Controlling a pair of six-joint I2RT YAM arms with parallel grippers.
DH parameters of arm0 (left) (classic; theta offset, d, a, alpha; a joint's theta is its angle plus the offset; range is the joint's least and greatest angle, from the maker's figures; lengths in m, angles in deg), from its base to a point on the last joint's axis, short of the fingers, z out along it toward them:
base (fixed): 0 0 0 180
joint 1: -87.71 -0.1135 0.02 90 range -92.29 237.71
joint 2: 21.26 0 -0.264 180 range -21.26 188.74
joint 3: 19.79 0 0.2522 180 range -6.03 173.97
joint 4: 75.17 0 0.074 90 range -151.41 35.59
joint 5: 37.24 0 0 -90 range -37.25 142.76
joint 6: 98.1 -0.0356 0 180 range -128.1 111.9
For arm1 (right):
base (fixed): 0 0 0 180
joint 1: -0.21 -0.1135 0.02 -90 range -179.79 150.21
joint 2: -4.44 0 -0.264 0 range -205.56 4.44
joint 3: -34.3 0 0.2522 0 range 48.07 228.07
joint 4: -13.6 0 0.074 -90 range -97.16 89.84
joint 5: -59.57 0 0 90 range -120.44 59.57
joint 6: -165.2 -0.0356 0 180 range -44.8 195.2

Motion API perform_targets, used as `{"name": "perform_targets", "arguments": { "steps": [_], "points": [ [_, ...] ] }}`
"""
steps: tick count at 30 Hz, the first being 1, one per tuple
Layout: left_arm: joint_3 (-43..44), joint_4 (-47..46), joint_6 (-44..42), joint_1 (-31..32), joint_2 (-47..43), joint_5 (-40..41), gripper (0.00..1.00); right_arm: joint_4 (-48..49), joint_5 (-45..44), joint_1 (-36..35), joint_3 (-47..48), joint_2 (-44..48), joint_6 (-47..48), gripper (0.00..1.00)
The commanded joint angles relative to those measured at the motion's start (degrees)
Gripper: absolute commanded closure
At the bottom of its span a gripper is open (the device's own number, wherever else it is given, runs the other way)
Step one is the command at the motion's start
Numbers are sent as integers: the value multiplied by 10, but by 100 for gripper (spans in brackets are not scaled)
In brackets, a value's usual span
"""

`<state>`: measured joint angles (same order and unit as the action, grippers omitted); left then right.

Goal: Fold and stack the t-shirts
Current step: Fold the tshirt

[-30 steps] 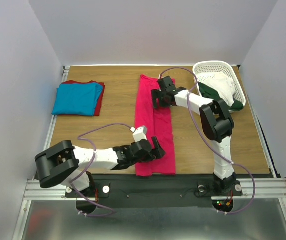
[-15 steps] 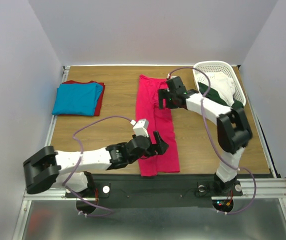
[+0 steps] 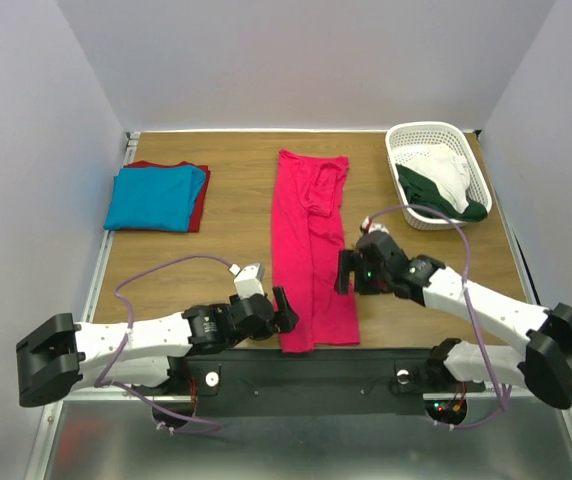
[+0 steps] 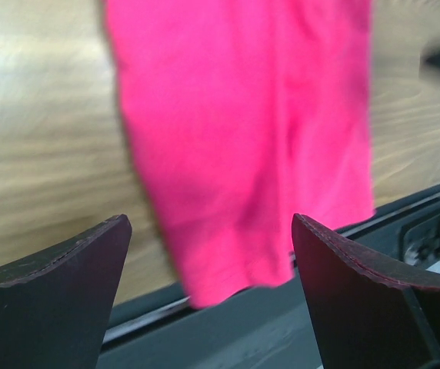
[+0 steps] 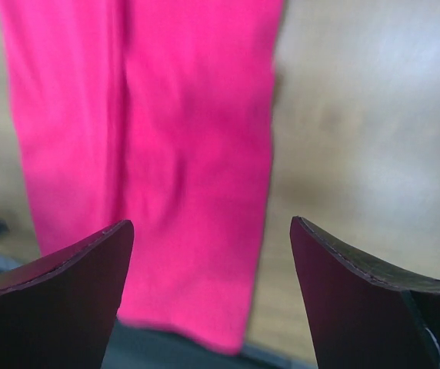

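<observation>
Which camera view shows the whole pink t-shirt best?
The top external view: the pink t-shirt lies there as one long folded strip, with both ends visible. Both wrist views show only its near end, and that is blurred.

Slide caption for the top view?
Left tool and right tool, open, flank the pink t-shirt at its near end; blue t-shirt lies on dark red t-shirt, far left.

Right wrist cam, blurry. crimson-pink t-shirt (image 5: 151, 138) folded into a long narrow strip, flat on the wooden table (image 5: 358, 138), with a lengthwise crease left of its centre. right gripper (image 5: 210, 223) above the shirt's near end, jaws wide apart with nothing between them. One of the fingers (image 5: 58, 307) sits over the shirt's right part, the other over bare wood to its right. The shirt's near hem reaches a dark strip (image 5: 174, 357) at the table edge.
</observation>
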<state>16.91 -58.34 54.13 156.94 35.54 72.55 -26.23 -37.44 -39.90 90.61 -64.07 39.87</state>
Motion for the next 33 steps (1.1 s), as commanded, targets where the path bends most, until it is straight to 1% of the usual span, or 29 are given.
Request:
{"name": "perform_targets", "arguments": {
  "steps": [1, 7, 11, 19, 22, 23, 29, 33],
  "points": [
    [-18, 40, 29, 9, -31, -12, 3, -38, 2, -61, -44, 57, -107, 12],
    [-27, 47, 45, 16, -44, -23, 3, -53, 23, -83, -109, 111, -169, 15],
    [-32, 49, 60, 22, -13, -33, 5, -58, 34, -96, -131, 120, -188, 19],
    [-8, 76, 81, 45, 35, -23, 9, -58, 42, -127, -150, 125, -225, 25],
    [-1, 77, 83, 49, 44, -20, 13, -58, 41, -131, -152, 124, -233, 32],
    [3, 77, 83, 50, 48, -20, 14, -58, 40, -135, -152, 119, -235, 35],
    [10, 90, 87, 56, 54, -19, 14, -55, 34, -151, -153, 110, -246, 48],
    [9, 92, 91, 60, 54, -20, 14, -43, 38, -154, -154, 104, -249, 52]
  ]
}}
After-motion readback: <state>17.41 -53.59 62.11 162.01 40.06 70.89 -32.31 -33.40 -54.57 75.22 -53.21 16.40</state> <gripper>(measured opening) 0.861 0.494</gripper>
